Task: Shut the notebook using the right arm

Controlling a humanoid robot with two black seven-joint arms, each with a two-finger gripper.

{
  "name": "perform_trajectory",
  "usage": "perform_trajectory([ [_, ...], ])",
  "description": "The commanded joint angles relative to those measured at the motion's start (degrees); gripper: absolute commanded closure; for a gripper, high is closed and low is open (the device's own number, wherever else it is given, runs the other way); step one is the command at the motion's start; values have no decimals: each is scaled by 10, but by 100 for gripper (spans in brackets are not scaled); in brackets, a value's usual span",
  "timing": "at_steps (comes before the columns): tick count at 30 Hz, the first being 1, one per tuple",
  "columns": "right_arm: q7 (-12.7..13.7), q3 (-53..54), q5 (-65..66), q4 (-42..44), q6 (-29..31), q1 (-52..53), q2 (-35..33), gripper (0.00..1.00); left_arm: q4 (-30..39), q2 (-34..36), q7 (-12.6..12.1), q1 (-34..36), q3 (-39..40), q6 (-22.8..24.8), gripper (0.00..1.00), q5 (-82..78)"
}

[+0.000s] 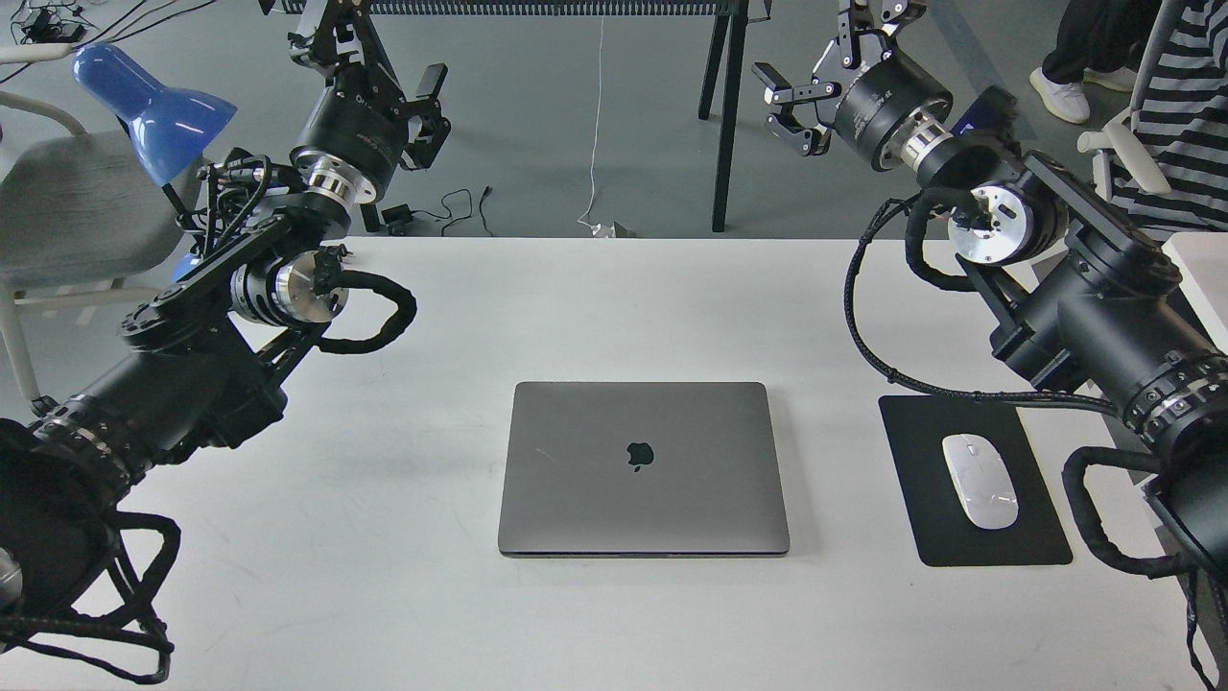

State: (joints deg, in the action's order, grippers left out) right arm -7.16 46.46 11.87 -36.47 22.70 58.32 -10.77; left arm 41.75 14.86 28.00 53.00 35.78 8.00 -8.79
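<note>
Notebook (643, 468) lies shut, lid flat, centre of white counter (384, 595), mouse pad (969, 422) to its right. Right hand (815, 91) raised beyond notebook, fingers apart, empty. Left hand (384, 72): raised, open, empty. Judgement: closing looks done; best keep right arm clear of lid.

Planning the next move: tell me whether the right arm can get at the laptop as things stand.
Probably yes. The right pincer is raised beyond the table's far edge, holding nothing; nothing lies between it and the closed laptop. The mouse pad sits apart.

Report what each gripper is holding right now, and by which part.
Nothing is held. The left gripper and the right gripper both hang open and empty above the table's far edge, well clear of the closed notebook.
</note>
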Motion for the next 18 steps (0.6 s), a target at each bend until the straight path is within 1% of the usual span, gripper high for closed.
perform_trajectory([
  [1, -1, 7, 0, -16, 0, -13, 0, 0, 0, 0, 0, 0, 0, 0, 0, 0],
  [18, -1, 3, 1, -15, -2, -15, -1, 0, 0, 0, 0, 0, -1, 0, 0, 0],
])
